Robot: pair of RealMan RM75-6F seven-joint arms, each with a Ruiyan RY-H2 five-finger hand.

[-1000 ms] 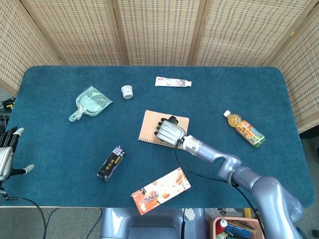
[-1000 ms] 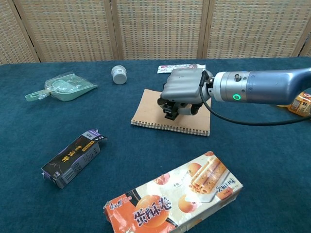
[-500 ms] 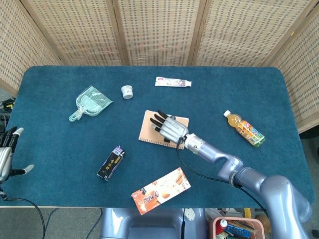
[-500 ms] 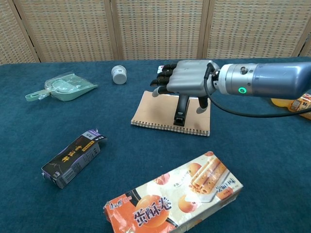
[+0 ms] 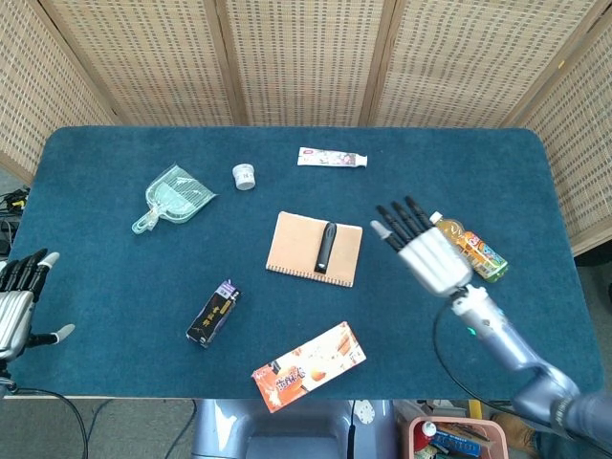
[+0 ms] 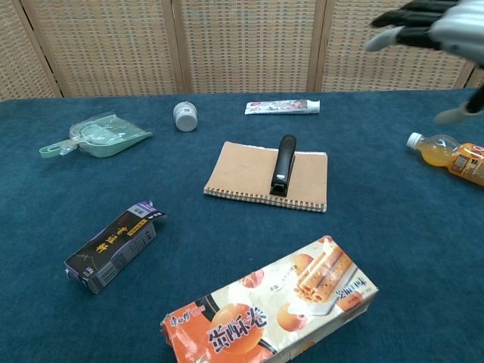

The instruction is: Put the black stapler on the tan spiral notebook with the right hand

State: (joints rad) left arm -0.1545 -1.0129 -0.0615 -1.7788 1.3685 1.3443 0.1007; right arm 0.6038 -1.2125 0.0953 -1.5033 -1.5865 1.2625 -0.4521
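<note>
The black stapler lies flat on the tan spiral notebook near the table's middle, with nothing touching it. My right hand is raised well to the right of the notebook, its fingers spread and empty. At the far left edge of the head view my left hand hangs open beside the table, holding nothing.
An orange drink bottle lies just right of my right hand. A snack box, a dark carton, a green dustpan, a small white jar and a tube lie around the notebook.
My right hand let go of the stapler, opened, and drew up and away to the right. The stapler stays on the notebook. The left hand barely shifted.
</note>
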